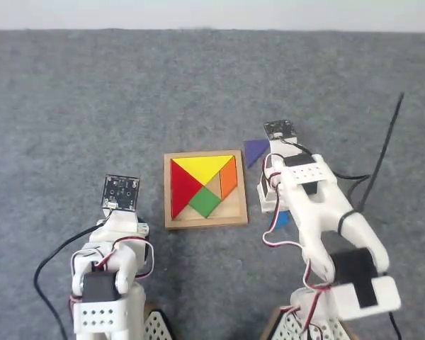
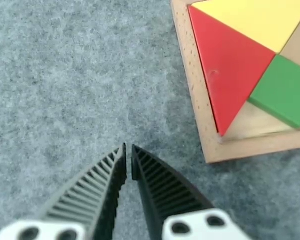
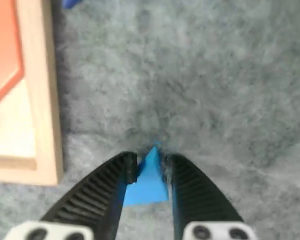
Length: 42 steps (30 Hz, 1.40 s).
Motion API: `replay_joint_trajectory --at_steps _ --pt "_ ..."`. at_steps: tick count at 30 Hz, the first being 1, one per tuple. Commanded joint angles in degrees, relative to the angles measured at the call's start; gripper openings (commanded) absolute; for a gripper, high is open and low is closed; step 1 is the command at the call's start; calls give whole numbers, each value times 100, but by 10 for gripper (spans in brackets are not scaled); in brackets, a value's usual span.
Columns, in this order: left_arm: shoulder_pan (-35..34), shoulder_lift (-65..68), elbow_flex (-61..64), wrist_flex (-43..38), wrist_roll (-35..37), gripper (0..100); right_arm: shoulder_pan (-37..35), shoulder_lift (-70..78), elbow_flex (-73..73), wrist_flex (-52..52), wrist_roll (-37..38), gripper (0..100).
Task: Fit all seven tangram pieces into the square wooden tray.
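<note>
The square wooden tray (image 1: pixel 169 216) lies mid-table and holds a yellow triangle (image 1: pixel 198 167), a red triangle (image 1: pixel 181 188), a green square (image 1: pixel 205 201) and an orange parallelogram (image 1: pixel 229 177). A purple piece (image 1: pixel 256 151) rests on the carpet past the tray's far right corner. My right gripper (image 3: pixel 149 162) is shut on a small blue triangle (image 3: pixel 147 181) just off the tray's right rim (image 3: pixel 40 100), low over the carpet. The blue triangle (image 1: pixel 280 219) peeks out under the right arm. My left gripper (image 2: pixel 128 150) is shut and holds nothing, beside the tray's near left corner (image 2: pixel 210 145).
Grey carpet covers the whole table. The left arm (image 1: pixel 117 241) stands at the tray's near left, the right arm (image 1: pixel 312 205) along its right side. A black cable (image 1: pixel 382 149) runs up at the far right. Bare wood shows in the tray beside the green square (image 2: pixel 285 90).
</note>
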Motion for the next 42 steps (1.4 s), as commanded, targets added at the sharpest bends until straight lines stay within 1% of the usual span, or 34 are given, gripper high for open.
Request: replay_joint_trajectory --at_steps 1,2,4,9,14,16,18,21,23,25,28,34,37,39,42 --pt "9 -114 -66 18 -9 21 4 -716 79 453 35 215" --pt "9 -114 -66 18 -9 21 -4 -760 193 435 35 247" --pt "9 -114 -66 18 -9 21 -48 -752 404 259 35 271" --pt "9 -114 -66 18 -9 21 -127 -752 730 -92 44 245" --pt "9 -114 -66 18 -9 21 -374 -752 826 31 44 242" --pt "9 -114 -66 18 -9 21 -391 -752 905 -66 44 239" --pt "9 -114 -66 18 -9 21 -400 -752 923 -75 44 190" --pt "9 -114 -66 18 -9 21 -400 -752 923 -119 79 60" --pt "9 -114 -66 18 -9 21 -391 -752 923 -224 185 17" --pt "9 -114 -66 18 -9 21 -374 -778 914 -215 343 17" --pt "9 -114 -66 18 -9 21 -374 -813 853 -163 360 17" --pt "9 -114 -66 18 -9 21 -365 -822 273 382 378 13" --pt "9 -114 -66 18 -9 21 -356 -831 -97 892 378 17" --pt "9 -114 -66 18 -9 21 -251 -963 -9 848 378 17" --pt "9 -114 -66 18 -9 21 -84 -1613 563 514 554 37"
